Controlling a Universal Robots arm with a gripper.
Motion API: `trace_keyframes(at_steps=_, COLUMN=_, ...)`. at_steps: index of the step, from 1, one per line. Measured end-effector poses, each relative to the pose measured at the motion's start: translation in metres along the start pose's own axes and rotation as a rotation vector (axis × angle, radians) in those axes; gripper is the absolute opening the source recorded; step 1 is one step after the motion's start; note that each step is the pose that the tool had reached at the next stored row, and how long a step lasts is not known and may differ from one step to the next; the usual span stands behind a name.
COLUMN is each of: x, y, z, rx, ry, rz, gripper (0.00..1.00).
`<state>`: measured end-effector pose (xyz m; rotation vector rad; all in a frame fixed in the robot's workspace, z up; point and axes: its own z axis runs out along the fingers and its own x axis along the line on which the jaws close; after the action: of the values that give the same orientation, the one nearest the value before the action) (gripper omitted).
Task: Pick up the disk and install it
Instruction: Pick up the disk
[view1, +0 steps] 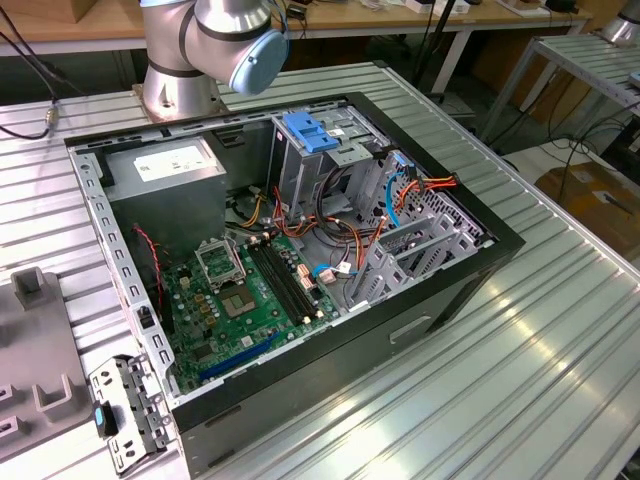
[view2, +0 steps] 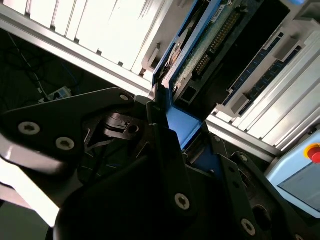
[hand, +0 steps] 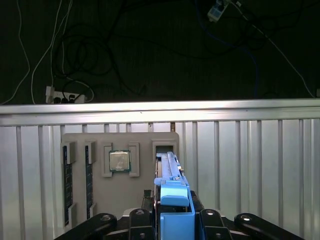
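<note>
2 black fingers (hand: 145, 217) pinch the blue rail of the disk (hand: 169, 167), so the gripper (hand: 174, 207) is clamped on it! The disk stands on edge, far end at a slot of the grey holder (hand: 140, 142), beside the processor chip (hand: 120, 161). Open computer case (view1: 300, 250) sits on the ribbed table (view1: 520, 380).

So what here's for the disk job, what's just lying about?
Job: gripper, jaws shut on silver hard drive with blue rails; grey metal cage with blue handle.
Lying about: square silver processor chip; dark memory sticks; grey box with white sticker.
</note>
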<state>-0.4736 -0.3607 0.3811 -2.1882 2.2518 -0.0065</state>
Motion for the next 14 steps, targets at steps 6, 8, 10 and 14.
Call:
trace_keyframes(at_steps=6, x=0.0, y=0.0, z=-0.0033, rx=0.0001, ry=-0.0001, rz=0.0, gripper=0.37)
trace_keyframes(at_steps=8, x=0.0, y=0.0, z=-0.0043, rx=-0.0001, ry=0.0, rz=0.0, gripper=0.37)
trace_keyframes(at_steps=10, x=0.0, y=0.0, z=-0.0054, rx=-0.0001, ry=0.0, rz=0.0, gripper=0.37)
trace_keyframes(at_steps=14, x=0.0, y=0.0, z=-0.0082, rx=0.0, ry=0.0, rz=0.0, gripper=0.37)
